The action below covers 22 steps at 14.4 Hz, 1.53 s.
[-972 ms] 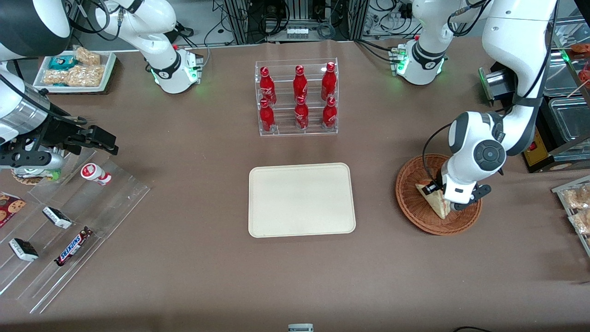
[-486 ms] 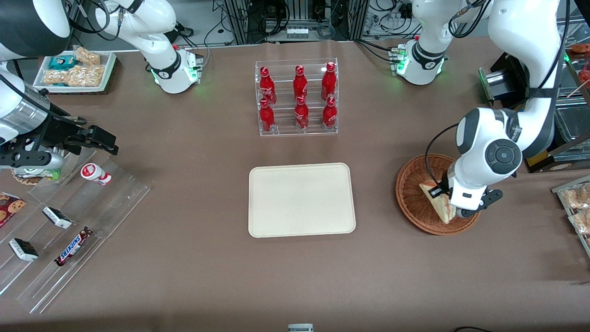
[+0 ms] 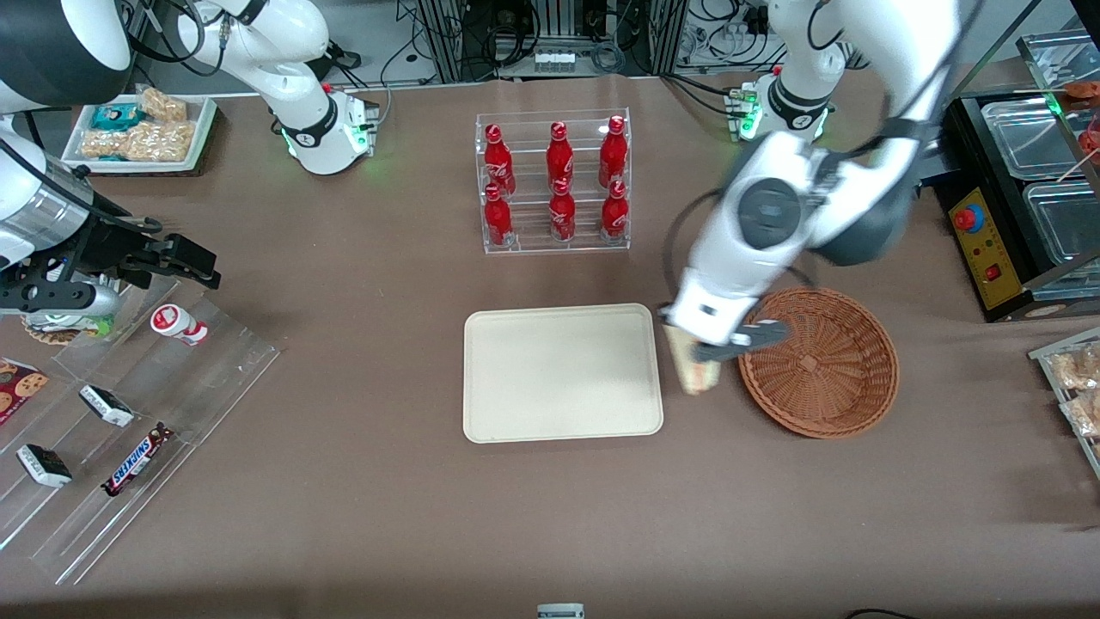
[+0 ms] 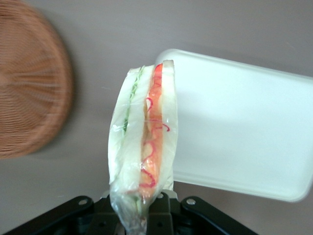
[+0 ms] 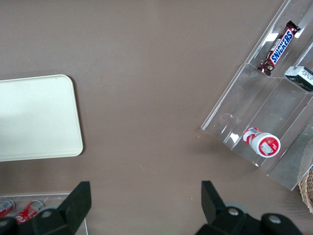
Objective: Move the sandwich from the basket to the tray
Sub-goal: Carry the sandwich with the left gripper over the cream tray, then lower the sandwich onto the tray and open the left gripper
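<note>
My gripper (image 3: 698, 359) is shut on the sandwich (image 3: 694, 371), a plastic-wrapped wedge of white bread with orange-red and green filling, and holds it in the air between the basket (image 3: 821, 361) and the tray (image 3: 563, 371). In the left wrist view the sandwich (image 4: 144, 147) hangs from my gripper (image 4: 142, 208) over bare table, beside the tray's edge (image 4: 244, 132), with the basket (image 4: 29, 83) to its side. The wicker basket holds nothing. The cream-beige tray lies flat with nothing on it.
A clear rack of red bottles (image 3: 554, 182) stands farther from the front camera than the tray. Stepped acrylic racks with snack bars (image 3: 137, 460) lie toward the parked arm's end. A white tray of tan snacks (image 3: 142, 129) sits there too. Metal bins (image 3: 1044, 172) stand at the working arm's end.
My gripper has lifted the sandwich out of the basket and carried it toward the tray. The basket now holds nothing.
</note>
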Motion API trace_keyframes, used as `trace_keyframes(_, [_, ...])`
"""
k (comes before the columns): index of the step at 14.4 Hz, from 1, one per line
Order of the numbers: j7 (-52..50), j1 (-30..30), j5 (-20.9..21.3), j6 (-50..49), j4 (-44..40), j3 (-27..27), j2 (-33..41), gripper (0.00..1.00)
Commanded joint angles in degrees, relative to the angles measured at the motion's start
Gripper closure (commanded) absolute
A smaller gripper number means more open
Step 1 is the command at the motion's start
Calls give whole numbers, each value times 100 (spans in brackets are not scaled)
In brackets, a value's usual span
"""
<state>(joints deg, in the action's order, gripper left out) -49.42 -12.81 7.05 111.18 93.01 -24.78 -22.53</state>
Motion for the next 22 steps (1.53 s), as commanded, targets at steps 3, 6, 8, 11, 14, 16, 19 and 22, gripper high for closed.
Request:
trace_keyframes(3, [-620,-898,1139,421,-978,34,-1455,99])
trace_keyframes(6, [-805,-1126,1509,939,-1030,43,-1877,99])
trace_keyframes(8, [-1155,-1241,1877,1133,-1030,43,-2053,92])
trace_keyframes(11, [-1517,-1303,2405,1546,-1004,43,-2344,4])
trace_keyframes(14, [-1675,-1225,2468,1416,-969,43,-2125,0])
trace_keyframes(16, [-1885,-1023,2389,1005,-943,25,-1600,0])
trace_keyframes(19, [-2151,-365,1926,608,-793,8,-607,0])
trace_keyframes(22, [-1651,557,1083,-472,-749,-1,325,0])
